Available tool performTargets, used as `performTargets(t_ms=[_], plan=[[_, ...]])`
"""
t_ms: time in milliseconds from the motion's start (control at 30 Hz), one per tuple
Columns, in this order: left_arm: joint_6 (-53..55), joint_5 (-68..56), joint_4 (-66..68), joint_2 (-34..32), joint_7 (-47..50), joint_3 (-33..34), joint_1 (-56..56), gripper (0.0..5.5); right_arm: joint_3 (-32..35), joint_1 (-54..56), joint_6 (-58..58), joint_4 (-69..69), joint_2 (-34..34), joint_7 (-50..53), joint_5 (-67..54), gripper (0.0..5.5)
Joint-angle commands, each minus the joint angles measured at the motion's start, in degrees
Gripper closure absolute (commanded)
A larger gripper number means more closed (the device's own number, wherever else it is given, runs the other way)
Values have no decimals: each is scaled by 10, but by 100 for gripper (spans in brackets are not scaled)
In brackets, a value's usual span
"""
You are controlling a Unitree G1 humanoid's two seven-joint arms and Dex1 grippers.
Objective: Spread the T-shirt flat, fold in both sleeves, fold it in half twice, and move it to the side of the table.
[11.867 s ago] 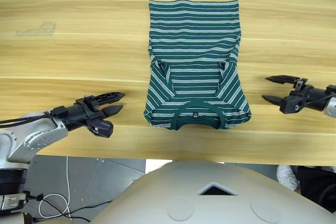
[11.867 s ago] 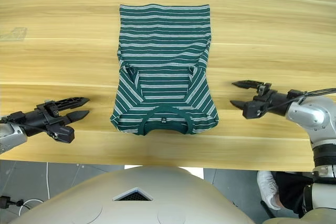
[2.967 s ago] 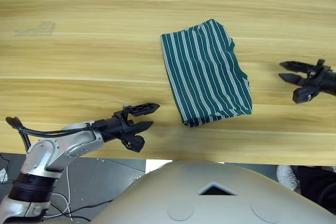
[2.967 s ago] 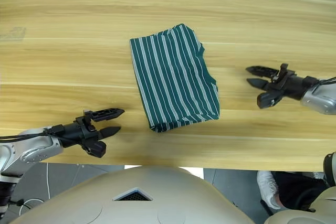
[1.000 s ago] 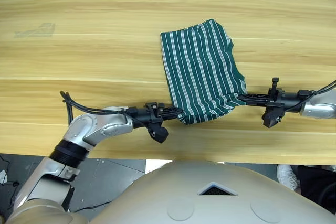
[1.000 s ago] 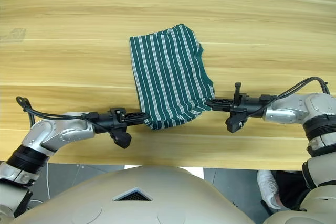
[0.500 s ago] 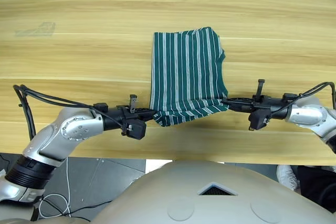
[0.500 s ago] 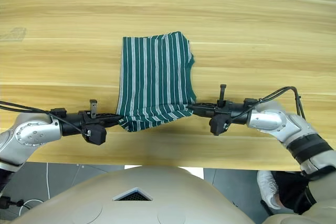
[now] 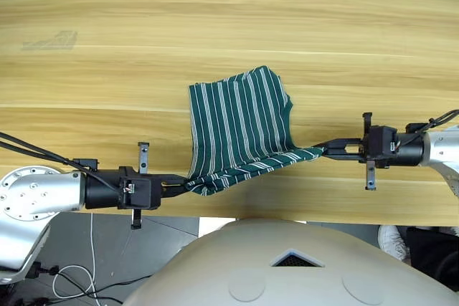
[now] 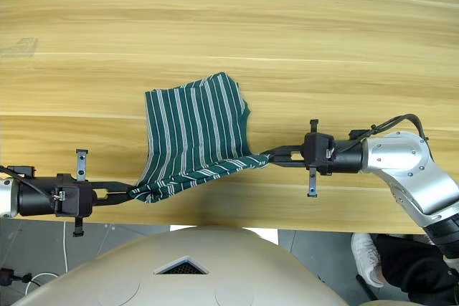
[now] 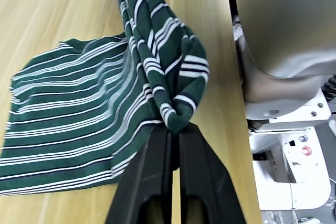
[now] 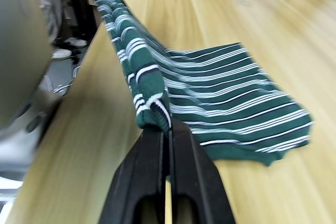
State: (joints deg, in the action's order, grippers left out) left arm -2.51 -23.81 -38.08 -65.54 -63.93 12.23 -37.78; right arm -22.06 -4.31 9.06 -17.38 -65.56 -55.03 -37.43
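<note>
The folded green striped T-shirt (image 9: 240, 123) lies near the front edge of the wooden table (image 9: 215, 19), its near edge raised and stretched taut. The left fingers (image 11: 149, 177) pinch one near corner, and the right fingers (image 12: 147, 166) pinch the other

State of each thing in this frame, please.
T-shirt: folded, near edge lifted between both tools, far part on the table.
Left tool: shut on T-shirt's near left corner.
Right tool: shut on T-shirt's near right corner.
</note>
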Motion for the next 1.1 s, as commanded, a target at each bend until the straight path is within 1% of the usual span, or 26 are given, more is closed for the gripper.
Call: performTargets(t_ms=[33,100,167,333,433,567,633,733,767,900,967,1033,1100], plan=[[22,5,43,25,20,-17,96,550,41,61,-37,31,67,14,27,550],[34,15,78,55,51,-38,174,550,43,106,-44,60,121,24,57,550],[53,33,124,92,80,-76,264,550,32,152,-39,107,178,39,110,550],[28,127,265,142,86,-160,390,550,21,256,-10,259,301,76,226,550],[-1,169,350,165,77,-197,435,550,18,300,14,340,351,82,272,550],[-41,200,430,199,79,-224,470,550,21,338,50,445,408,88,314,550],[-56,214,452,209,86,-231,476,550,23,346,69,486,425,89,328,550],[-63,222,480,222,97,-225,487,550,28,338,92,516,431,85,344,550],[-66,223,488,225,98,-224,489,514,31,335,99,522,432,86,348,522],[-88,224,513,251,143,-201,502,447,47,333,112,542,439,86,348,444],[-94,222,535,268,176,-184,520,418,62,340,129,554,448,109,351,410],[-96,216,574,298,239,-152,541,385,103,355,143,572,471,154,330,405],[-100,213,610,320,284,-130,544,347,134,360,152,583,491,178,311,405]])
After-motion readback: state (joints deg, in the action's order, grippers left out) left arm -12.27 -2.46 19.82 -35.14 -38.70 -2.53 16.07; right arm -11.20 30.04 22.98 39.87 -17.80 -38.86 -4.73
